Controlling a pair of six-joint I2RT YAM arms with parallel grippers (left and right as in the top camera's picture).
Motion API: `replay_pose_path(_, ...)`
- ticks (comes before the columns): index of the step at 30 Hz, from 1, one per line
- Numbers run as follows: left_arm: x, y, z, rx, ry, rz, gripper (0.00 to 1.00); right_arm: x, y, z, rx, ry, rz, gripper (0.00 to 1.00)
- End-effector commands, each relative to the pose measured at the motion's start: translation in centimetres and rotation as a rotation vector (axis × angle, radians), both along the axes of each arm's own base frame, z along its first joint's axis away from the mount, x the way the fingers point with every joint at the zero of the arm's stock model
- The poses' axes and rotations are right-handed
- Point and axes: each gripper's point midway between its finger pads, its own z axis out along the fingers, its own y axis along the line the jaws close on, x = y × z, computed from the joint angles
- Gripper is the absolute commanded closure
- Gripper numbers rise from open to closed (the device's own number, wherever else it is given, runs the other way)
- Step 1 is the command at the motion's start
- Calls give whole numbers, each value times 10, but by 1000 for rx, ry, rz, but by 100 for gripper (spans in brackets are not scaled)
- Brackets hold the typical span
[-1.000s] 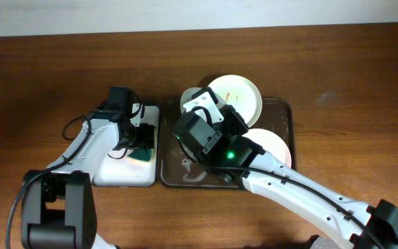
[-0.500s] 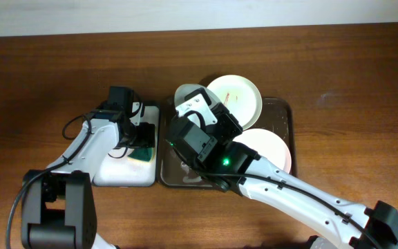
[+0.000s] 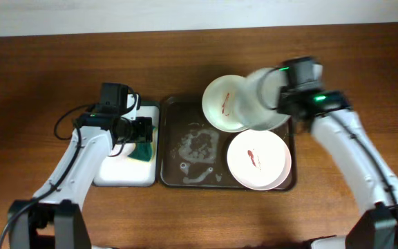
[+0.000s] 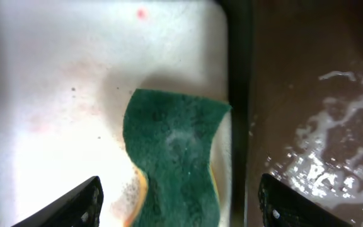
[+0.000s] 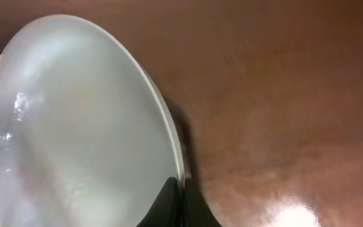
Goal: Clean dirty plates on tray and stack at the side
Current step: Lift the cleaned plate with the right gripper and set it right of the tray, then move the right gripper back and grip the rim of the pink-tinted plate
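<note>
My right gripper [image 3: 284,104] is shut on the rim of the pale mint green plate [image 3: 260,101] and holds it tilted above the tray's far right corner; in the right wrist view the fingers [image 5: 180,203] pinch the plate's [image 5: 74,126] edge. The white plate [image 3: 221,102] with a red streak leans on the tray's far rim. The pinkish-white plate [image 3: 258,159], also streaked red, lies flat at the tray's right. The dark tray [image 3: 192,149] holds soapy water on its left half. My left gripper [image 3: 140,131] is open, its fingers [image 4: 181,205] astride the green sponge [image 4: 175,151].
The small white tray [image 3: 119,169] with the green sponge [image 3: 142,149] stands left of the dark tray; its white floor [image 4: 55,82] is wet. Bare wood-grain tabletop [image 3: 351,55] lies to the right and far side.
My right arm has swung from over the tray's left half to the right, carrying the mint plate with it. The tray's soapy left half now shows. The left gripper rose a little.
</note>
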Motion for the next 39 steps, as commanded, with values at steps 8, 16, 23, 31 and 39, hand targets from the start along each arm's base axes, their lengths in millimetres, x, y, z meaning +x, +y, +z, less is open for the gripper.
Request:
replay_pose_path(8,-4,1,5,-2,0,-6,24,-62,-160,-49,336,132,-413,96)
replay_pose_path(16,-4,1,5,-4,0,1,26,-69,-133,-64,499,209,-378,38)
replay_pose_path(23,-4,1,5,-4,-1,1,25,-111,-36,-58,697,460,-32,37)
replay_pose_path(31,-4,1,5,-4,0,1,25,-142,19,-111,540,635,91,51)
replay_pose_path(39,-4,1,5,-4,0,1,25,-140,22,-148,408,586,85,65)
